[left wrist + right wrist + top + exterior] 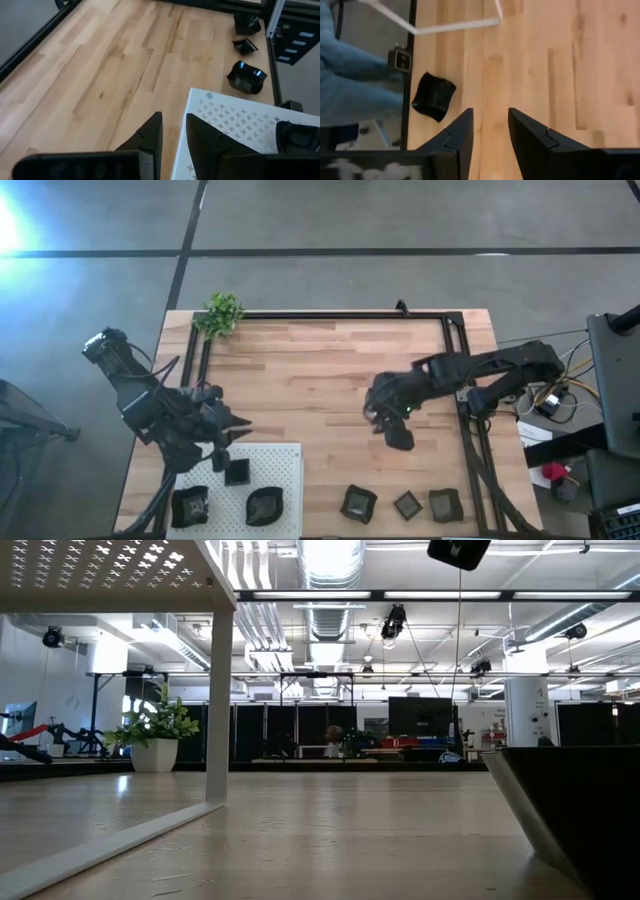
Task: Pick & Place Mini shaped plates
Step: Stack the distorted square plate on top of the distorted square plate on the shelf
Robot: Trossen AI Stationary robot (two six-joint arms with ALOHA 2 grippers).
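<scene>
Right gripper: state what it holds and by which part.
Nothing. The right gripper hangs over bare wood with an empty gap between its fingers; the nearest mini plate lies apart from it.

overhead, table-level and wrist views share the table (330, 370).

There are six mini shaped plates. Three sit on the white perforated board (285, 465) at the near left: (237, 472), (190, 506), (264, 505). Three lie in a row on the bare wooden table (320, 370) at the near right: (358, 503), (407, 504), (445, 504). One small green plant (221, 313) stands at the far left corner.
</scene>
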